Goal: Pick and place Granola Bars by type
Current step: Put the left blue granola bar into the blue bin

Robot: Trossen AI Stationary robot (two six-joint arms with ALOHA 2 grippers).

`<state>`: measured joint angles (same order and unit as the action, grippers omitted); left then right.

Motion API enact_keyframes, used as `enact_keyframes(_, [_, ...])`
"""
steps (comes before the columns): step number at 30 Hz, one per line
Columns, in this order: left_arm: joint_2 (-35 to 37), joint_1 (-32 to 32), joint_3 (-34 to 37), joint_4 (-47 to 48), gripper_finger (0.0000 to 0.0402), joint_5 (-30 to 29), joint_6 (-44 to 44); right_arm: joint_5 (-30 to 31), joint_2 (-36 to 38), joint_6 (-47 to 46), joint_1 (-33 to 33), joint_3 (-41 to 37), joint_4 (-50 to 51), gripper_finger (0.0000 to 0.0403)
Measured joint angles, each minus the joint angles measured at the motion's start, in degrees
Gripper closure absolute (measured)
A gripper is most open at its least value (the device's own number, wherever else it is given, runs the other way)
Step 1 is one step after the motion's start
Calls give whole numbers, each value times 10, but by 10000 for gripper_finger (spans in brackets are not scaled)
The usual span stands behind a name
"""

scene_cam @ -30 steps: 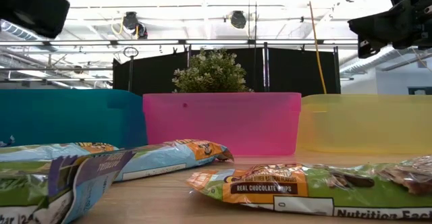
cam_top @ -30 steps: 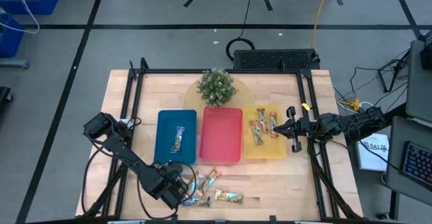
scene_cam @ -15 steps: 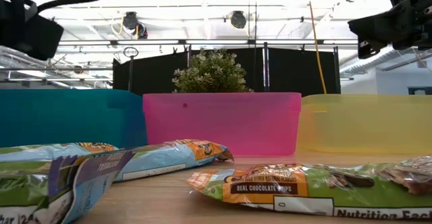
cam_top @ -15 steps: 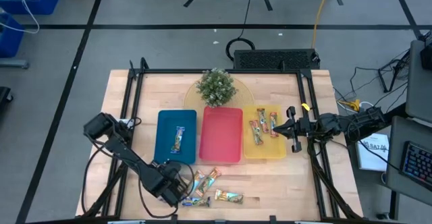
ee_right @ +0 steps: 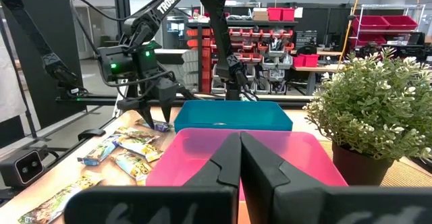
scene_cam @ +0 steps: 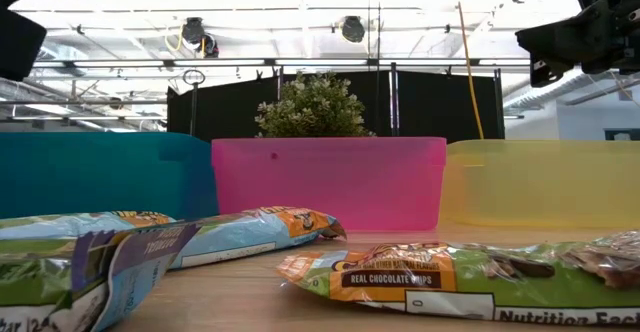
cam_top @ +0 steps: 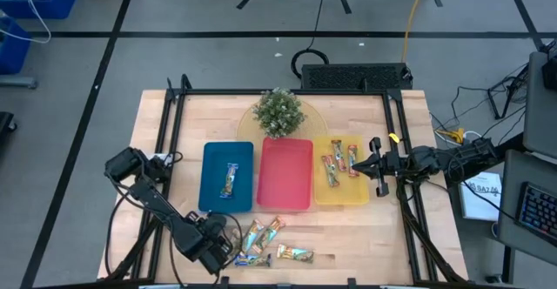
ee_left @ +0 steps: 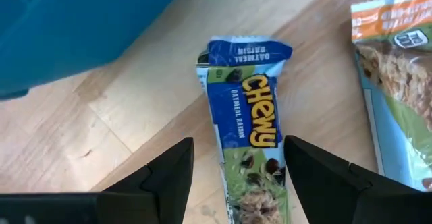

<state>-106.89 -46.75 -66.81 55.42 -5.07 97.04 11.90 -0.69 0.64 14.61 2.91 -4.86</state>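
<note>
Several granola bars [cam_top: 265,241] lie flat on the wood near the table's front edge. One more bar [cam_top: 230,180] is in the blue tray [cam_top: 213,163], and three bars [cam_top: 333,169] are in the yellow tray [cam_top: 341,195]. My left gripper [cam_top: 219,247] points down and stands open over a blue-wrapped Chewy bar [ee_left: 246,116]. One finger [ee_left: 177,166] stands on each side of the bar's lower half, apart from it. My right gripper [ee_right: 239,153] is shut and holds level beside the yellow tray's right edge [cam_top: 359,165].
A red tray [cam_top: 285,174] sits between the blue and yellow ones. A potted plant [cam_top: 278,112] stands behind them. Black frame rails [cam_top: 170,141] run along the table's sides. Bare wood lies to the right of the loose bars.
My left gripper has moved a little toward the table's left and near edges and has sunk lower over the loose bars, its fingers still open. The bars have not moved.
</note>
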Motion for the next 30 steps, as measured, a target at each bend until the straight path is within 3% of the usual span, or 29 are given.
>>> enact_keyframes(13, [5, 26, 54, -75, 167, 7, -68, 0, 0, 1, 0, 0, 0, 403])
enact_keyframes(21, [4, 31, 56, -78, 170, 8, -64, 0, 0, 2, 0, 0, 0, 403])
enact_keyframes(30, [2, 31, 48, -89, 268, 21, -37, 0, 0, 2, 0, 0, 0, 403])
